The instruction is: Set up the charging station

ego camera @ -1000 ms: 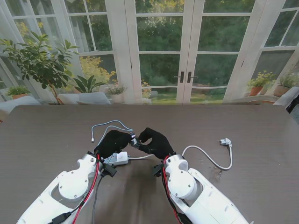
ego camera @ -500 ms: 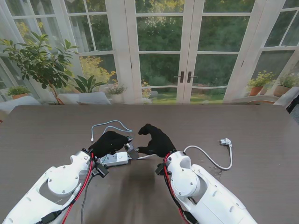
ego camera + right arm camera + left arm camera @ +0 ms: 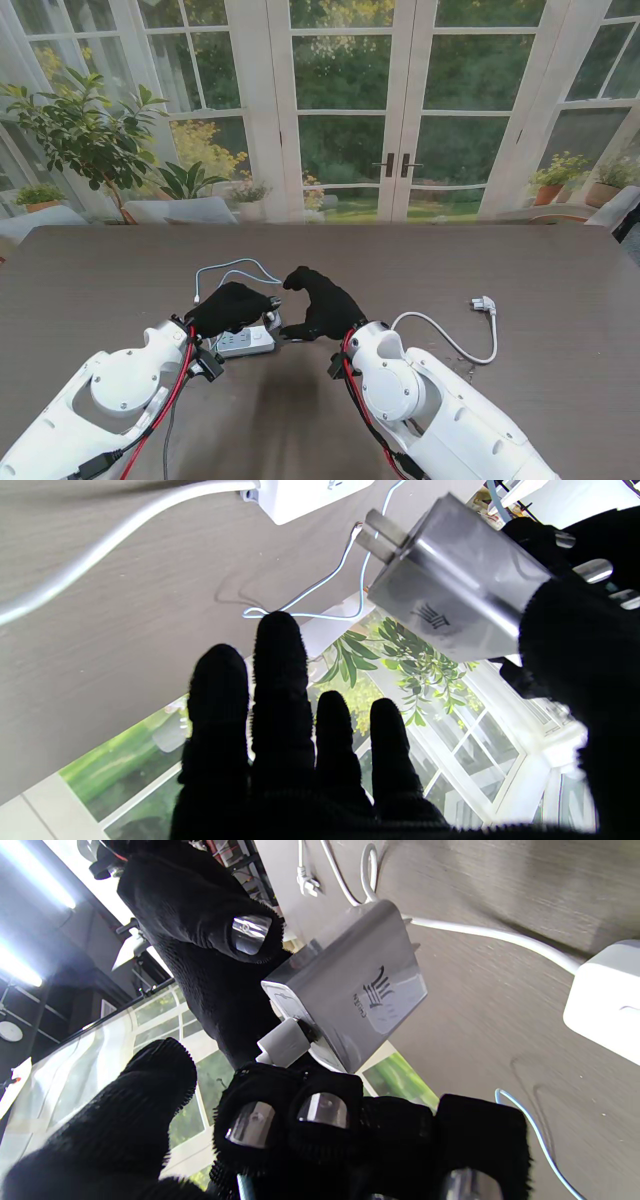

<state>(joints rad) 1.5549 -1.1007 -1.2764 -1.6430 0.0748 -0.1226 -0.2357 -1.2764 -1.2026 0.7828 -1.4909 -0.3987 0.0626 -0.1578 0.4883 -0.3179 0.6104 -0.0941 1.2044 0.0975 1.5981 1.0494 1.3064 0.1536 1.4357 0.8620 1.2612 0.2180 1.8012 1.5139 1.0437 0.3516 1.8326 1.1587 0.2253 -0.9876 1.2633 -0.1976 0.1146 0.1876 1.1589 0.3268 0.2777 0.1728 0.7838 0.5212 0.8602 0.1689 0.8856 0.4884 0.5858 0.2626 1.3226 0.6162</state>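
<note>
The grey charger brick (image 3: 350, 985) is pinched in the left hand (image 3: 232, 306), fingertips (image 3: 320, 1107) closed on the end where a white cable connector (image 3: 282, 1042) plugs in, so that hand is clamped on the brick and carries it above the table (image 3: 500, 260). The relation that matters is brick to white power strip (image 3: 245, 341): the strip lies flat on the table directly beneath and slightly behind the left hand's knuckles, toward the wrist, with its long axis running crosswise between the two hands. The brick's long axis runs out from the left fingertips, and its two metal prongs (image 3: 372, 535) lead at the free end, angled toward the table and the strip's end (image 3: 310, 495) but not yet touching it. The right hand (image 3: 318, 300) sits just beside the brick, fingers (image 3: 280, 680) spread and holding nothing; its thumb looks close to the brick's side, though whether it touches is hard to tell. The left hand is plainly the nearer one to the strip, but I judge the plugging-in falls to the right hand, probably needing the prongs tipped more squarely at the sockets. A thin light-blue cable (image 3: 232, 268) trails beyond the fingertips.
</note>
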